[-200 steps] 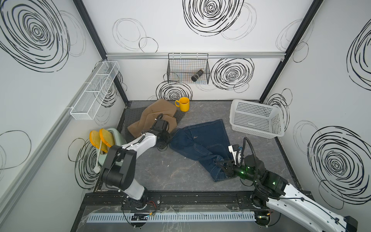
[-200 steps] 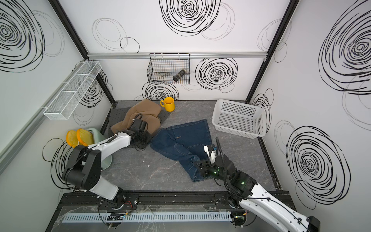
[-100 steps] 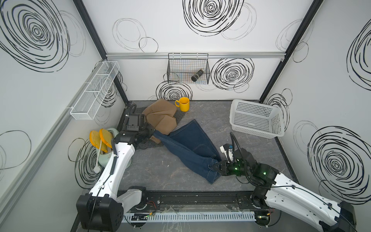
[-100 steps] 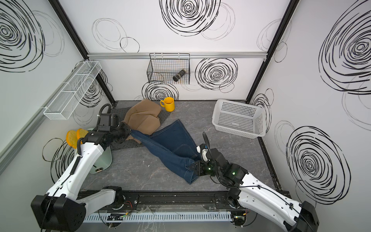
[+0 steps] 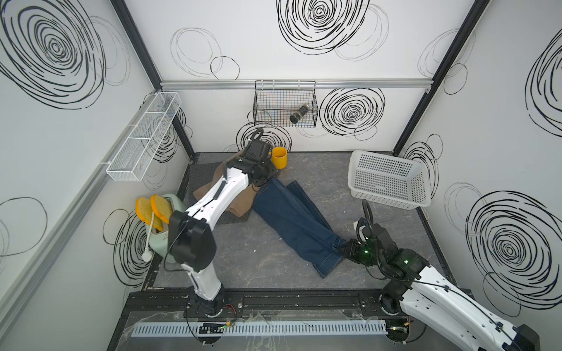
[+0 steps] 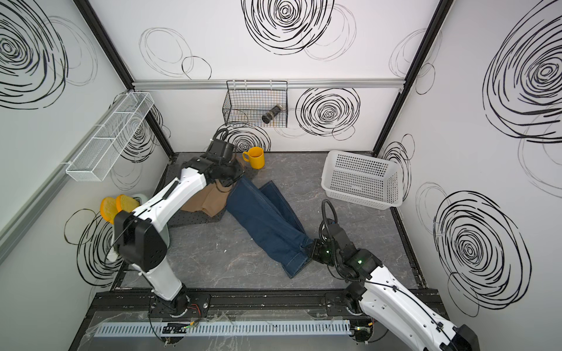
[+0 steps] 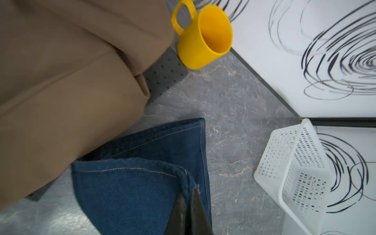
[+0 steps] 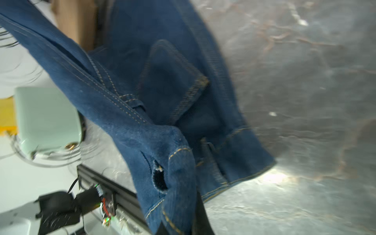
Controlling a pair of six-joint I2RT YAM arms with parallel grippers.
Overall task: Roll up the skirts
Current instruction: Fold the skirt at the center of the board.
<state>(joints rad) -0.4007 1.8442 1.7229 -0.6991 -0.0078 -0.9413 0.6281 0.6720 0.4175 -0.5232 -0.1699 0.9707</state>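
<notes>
The dark blue denim skirt (image 5: 292, 218) (image 6: 267, 218) lies stretched in a long diagonal band across the grey floor. At its far end my left gripper (image 5: 265, 182) (image 6: 235, 183) (image 7: 190, 190) is shut on a fold of the hem. At the near end my right gripper (image 5: 341, 247) (image 6: 309, 247) (image 8: 181, 221) is shut on the waistband. The tan-brown skirt (image 5: 240, 202) (image 6: 209, 202) (image 7: 67, 85) lies folded under the left arm. It rests on the dark grey dotted skirt (image 5: 196, 173) (image 6: 182, 220) (image 7: 164, 75), which lies flat.
A yellow mug (image 5: 279, 158) (image 6: 254, 158) (image 7: 203, 38) stands by the back wall beside the left gripper. A white plastic basket (image 5: 386, 179) (image 6: 362, 179) (image 7: 293, 173) sits at the back right. A mint toaster (image 5: 161, 231) stands at the left edge.
The left arm has swung from the left side toward the mug, carrying the denim's far end. The denim is now drawn longer and narrower. The right gripper has barely shifted.
</notes>
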